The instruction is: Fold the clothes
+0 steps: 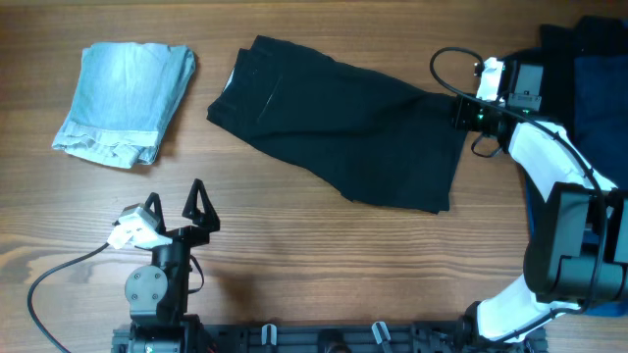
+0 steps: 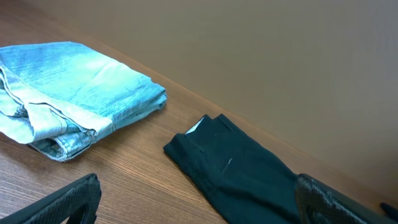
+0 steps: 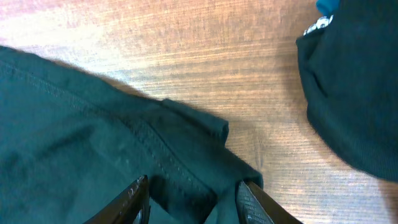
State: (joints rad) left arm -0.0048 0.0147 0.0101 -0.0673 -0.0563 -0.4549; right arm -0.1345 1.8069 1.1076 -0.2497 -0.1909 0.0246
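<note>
Nearest to us, the left gripper [image 1: 175, 194] hangs over the wooden table [image 1: 294, 255] with its jaws spread wide, holding and touching nothing. Beyond it, the black garment [image 1: 334, 123] lies spread across the middle of the table, creased and slightly askew. At its right edge the right gripper [image 3: 193, 190] is down on the cloth. Its jaws stand part-way apart with a ridge of the black fabric between the fingers [image 3: 138, 200], and we cannot tell whether they nip it. Farther left, a folded pale blue denim garment [image 1: 123, 98] lies well apart from the black one. At the far right edge sits a heap of black and royal blue clothes [image 1: 597, 83].
</note>
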